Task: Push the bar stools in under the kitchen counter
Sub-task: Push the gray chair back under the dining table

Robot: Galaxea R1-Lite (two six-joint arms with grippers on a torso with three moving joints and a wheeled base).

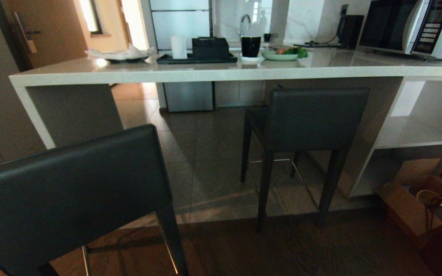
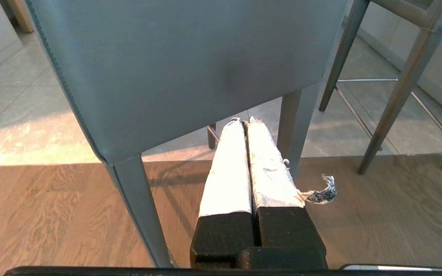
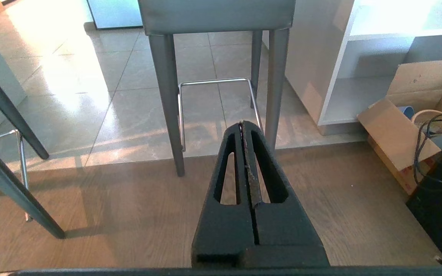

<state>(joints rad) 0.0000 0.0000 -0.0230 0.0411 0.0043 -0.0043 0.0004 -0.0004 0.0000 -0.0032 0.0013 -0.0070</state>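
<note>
Left stool [image 1: 67,199] stands out from counter [image 1: 221,71] (right stool [image 1: 313,119] tucked under).

Left gripper [image 2: 246,122] pointing forward, nearly level, white-wrapped fingers [image 2: 228,168] pressed flat together, a loose strip of wrap curling off one side. Right gripper [image 3: 242,124] angled the same way, black fingers [image 3: 263,180] closed tight, nothing held.

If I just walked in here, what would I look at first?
Probably the two dark bar stools: the near stool fills the front left, standing out on the wood floor, and the far stool stands on the right, partly under the kitchen counter. Then you would spot the black mug and the plate of vegetables on top of it.
</note>
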